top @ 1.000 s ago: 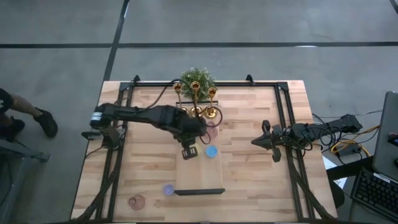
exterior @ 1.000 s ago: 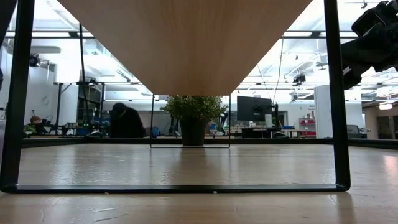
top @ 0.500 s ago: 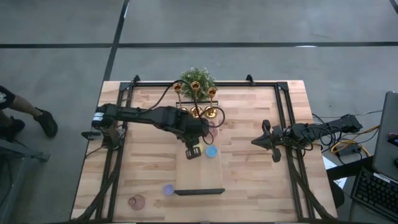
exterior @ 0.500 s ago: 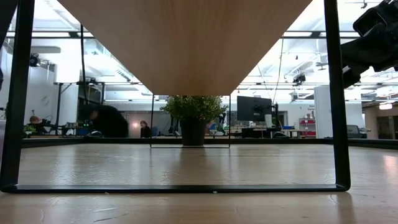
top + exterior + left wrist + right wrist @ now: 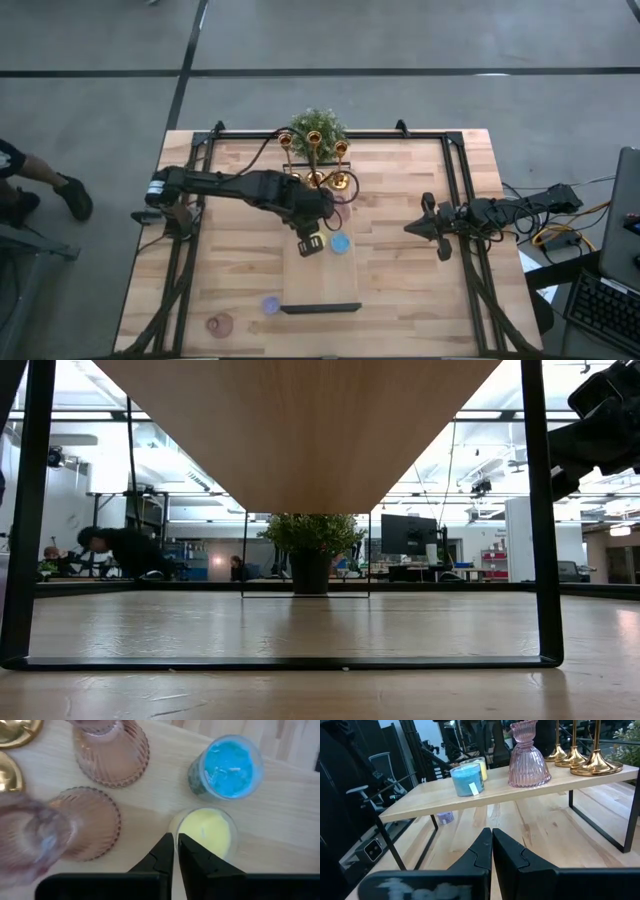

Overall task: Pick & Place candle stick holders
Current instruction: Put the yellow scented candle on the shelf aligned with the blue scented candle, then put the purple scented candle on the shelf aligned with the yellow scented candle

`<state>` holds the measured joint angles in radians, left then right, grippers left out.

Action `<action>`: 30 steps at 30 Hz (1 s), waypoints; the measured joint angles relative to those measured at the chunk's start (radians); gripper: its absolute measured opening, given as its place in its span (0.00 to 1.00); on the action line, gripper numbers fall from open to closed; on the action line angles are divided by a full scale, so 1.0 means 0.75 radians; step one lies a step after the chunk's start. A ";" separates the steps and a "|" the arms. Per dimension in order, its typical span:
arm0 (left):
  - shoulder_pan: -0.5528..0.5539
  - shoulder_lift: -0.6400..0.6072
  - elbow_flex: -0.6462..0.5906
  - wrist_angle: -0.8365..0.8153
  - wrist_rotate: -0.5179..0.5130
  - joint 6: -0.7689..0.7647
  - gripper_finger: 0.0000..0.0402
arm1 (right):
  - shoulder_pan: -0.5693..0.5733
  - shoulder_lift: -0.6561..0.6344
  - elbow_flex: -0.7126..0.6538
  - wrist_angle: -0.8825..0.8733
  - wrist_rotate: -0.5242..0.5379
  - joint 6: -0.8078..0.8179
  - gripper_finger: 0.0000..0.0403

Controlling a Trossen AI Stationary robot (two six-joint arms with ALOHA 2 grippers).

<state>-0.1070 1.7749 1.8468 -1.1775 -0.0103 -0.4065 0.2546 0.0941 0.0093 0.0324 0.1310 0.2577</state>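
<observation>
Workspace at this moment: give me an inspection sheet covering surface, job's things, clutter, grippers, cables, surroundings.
Surface: wooden table carrying a raised wooden shelf.
Job's things: on the shelf, gold holders, two pink glass holders, blue candle, yellow candle. On the table, purple candle, another pink holder.
Clutter: green plant at the far edge.
Grippers: left gripper shut, over the shelf beside the yellow candle; right gripper shut, parked at the table's right side.
Cables: bundle off the right edge.
Surroundings: a person's leg at left; people in the room behind.
</observation>
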 joint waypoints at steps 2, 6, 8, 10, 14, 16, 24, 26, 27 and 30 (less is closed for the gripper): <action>0.001 -0.033 0.006 -0.010 0.008 -0.003 0.09 | 0.000 0.000 0.000 0.000 0.001 0.001 0.02; -0.002 -0.128 -0.002 -0.090 0.017 0.006 0.15 | 0.000 0.002 0.000 0.000 0.001 0.001 0.02; -0.005 -0.169 -0.002 -0.171 0.015 0.007 0.20 | 0.000 0.002 0.001 -0.001 0.000 0.001 0.02; -0.014 -0.204 -0.004 -0.253 0.000 0.005 0.25 | 0.001 0.002 0.001 -0.001 0.001 0.000 0.02; -0.060 -0.272 -0.012 -0.361 -0.052 -0.013 0.37 | 0.000 0.002 0.001 -0.001 0.001 -0.006 0.02; -0.097 -0.301 -0.040 -0.381 -0.065 0.001 0.42 | 0.000 0.002 0.001 -0.001 0.001 -0.008 0.02; -0.245 -0.437 -0.340 -0.287 -0.080 -0.110 0.47 | 0.000 0.000 0.001 -0.001 0.000 0.018 0.02; -0.268 -0.472 -0.454 -0.205 -0.081 -0.179 0.47 | 0.000 0.000 0.001 -0.001 0.000 0.026 0.02; -0.275 -0.490 -0.513 -0.151 -0.080 -0.217 0.46 | 0.001 0.000 0.001 -0.001 0.000 0.026 0.02; -0.301 -0.540 -0.700 0.023 -0.002 -0.335 0.46 | 0.000 0.000 0.001 -0.001 0.000 0.028 0.02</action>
<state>-0.3325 1.3699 1.3220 -1.1602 -0.0116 -0.6577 0.2550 0.0940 0.0097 0.0319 0.1310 0.2786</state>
